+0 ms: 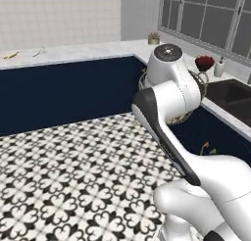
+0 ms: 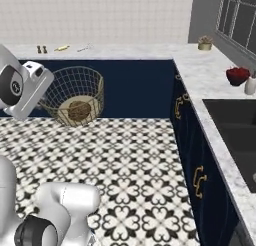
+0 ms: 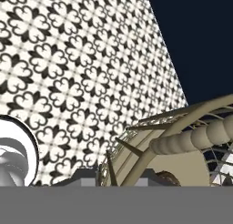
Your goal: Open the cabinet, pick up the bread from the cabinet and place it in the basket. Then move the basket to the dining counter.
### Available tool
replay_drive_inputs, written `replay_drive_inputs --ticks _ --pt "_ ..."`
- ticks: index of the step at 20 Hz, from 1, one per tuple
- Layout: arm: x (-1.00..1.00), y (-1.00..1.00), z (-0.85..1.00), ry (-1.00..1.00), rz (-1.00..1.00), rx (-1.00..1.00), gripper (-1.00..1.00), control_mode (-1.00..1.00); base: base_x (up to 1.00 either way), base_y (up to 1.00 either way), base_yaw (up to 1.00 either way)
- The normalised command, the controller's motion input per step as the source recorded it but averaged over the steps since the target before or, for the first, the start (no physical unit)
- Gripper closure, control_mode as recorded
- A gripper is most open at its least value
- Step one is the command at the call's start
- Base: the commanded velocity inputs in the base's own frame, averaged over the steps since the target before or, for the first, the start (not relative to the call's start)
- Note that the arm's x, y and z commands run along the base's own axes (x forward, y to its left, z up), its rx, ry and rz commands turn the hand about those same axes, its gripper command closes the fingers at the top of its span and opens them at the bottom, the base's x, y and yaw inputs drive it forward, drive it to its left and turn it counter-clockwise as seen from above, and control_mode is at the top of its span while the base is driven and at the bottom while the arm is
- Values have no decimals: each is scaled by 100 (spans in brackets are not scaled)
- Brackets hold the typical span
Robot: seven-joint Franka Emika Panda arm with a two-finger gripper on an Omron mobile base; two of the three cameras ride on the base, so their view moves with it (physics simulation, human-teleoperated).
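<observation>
The golden-tan wire basket [image 2: 76,92] hangs in the air above the patterned floor, in front of the dining counter's navy panel. The brown bread [image 2: 79,110] lies on its bottom. My gripper [image 2: 44,101] is at the basket's left rim and shut on it. In the hand view the thick rim [image 3: 200,135] curves across the lower right, the gripper [image 3: 116,178] straddles a rim wire, and a bit of bread [image 3: 166,177] shows below. In the left base view my arm hides most of the basket [image 1: 180,119]. The dining counter [image 2: 115,51] [image 1: 68,53] runs along the back wall.
To the right, a marbled counter [image 2: 200,75] with a dark sink [image 2: 232,125] stands over navy cupboards with brass handles [image 2: 199,180]. A red bowl [image 2: 237,75] and a small potted plant [image 2: 204,43] sit on it. Small utensils [image 2: 62,48] lie on the dining counter.
</observation>
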Motion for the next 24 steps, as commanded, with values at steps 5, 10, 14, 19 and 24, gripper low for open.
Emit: replay_drive_inputs --ticks 5,10,14,19,24 --pt "0 0 0 0 0 0 100 100 100 48 21" --pt "0 0 0 0 0 0 100 100 100 43 14" --pt "0 0 0 0 0 0 100 100 100 37 10" --pt "0 0 0 0 0 0 100 100 100 24 7" --pt "0 0 0 0 0 0 100 100 100 19 2"
